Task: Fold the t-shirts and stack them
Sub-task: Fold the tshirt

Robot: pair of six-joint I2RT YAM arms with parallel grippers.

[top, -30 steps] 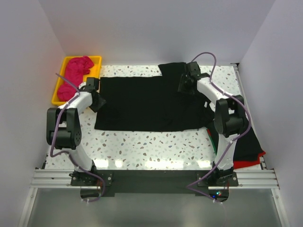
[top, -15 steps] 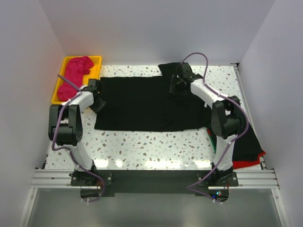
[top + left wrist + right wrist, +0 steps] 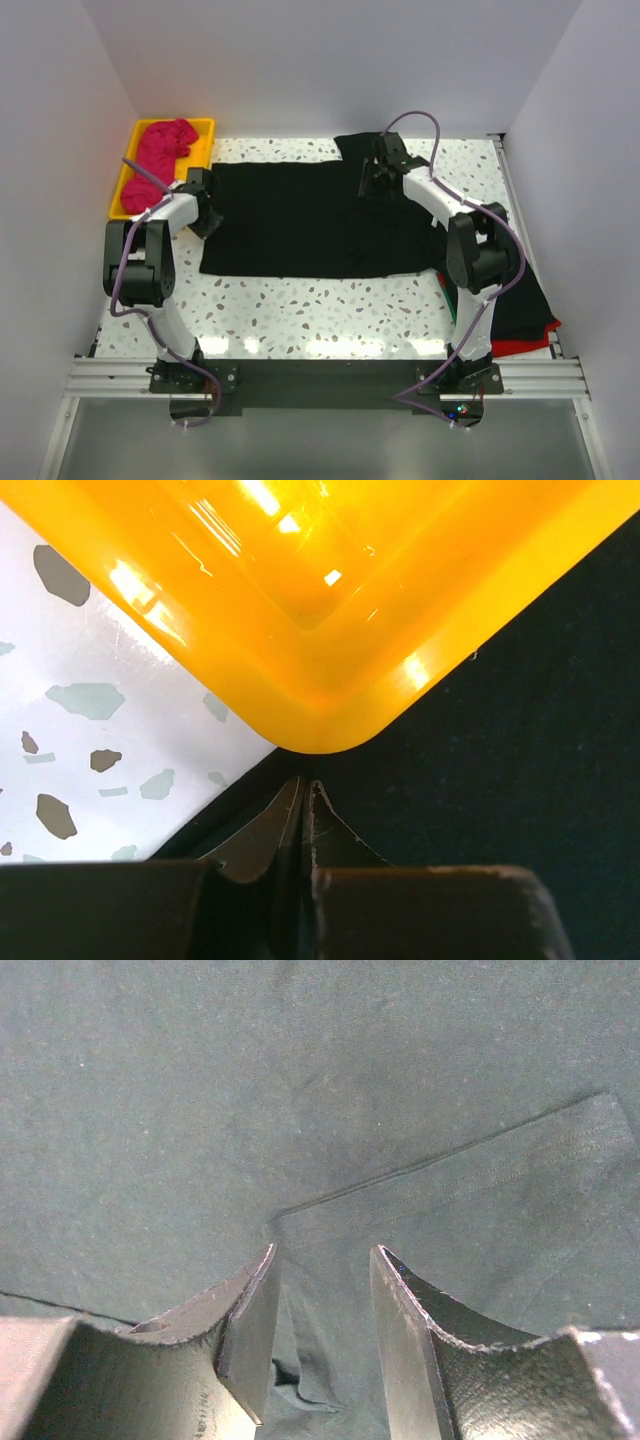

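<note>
Large black t-shirt (image 3: 300,220) is spread flat mid-table (image 3: 300,310), long axis left-right. One sleeve sticks out at the far edge.

Left hand (image 3: 200,205) is on the shirt's left edge, right at the near right corner of the yellow tray (image 3: 118,195). In the wrist view its fingers (image 3: 270,825) are closed to a sliver, with the tips on the cloth edge just below the tray's rounded corner. Can't tell if any fabric is actually caught between them.

Right hand (image 3: 378,185) is over the far side of the same shirt, near the far sleeve. Fingers (image 3: 250,1320) are clearly apart, about half spread, pointing down at the cloth. A stitched hem (image 3: 450,1160) runs diagonally just ahead of the tips, and there is a small wrinkle of fabric low in the gap. No grip visible; can't tell if the tips touch the cloth.

Magenta t-shirt (image 3: 160,160) is bunched in the tray at the far left corner. A black-and-red t-shirt pile (image 3: 525,320) lies at the near right edge of the table, partly behind the right arm, with red showing along its near edge.
</note>
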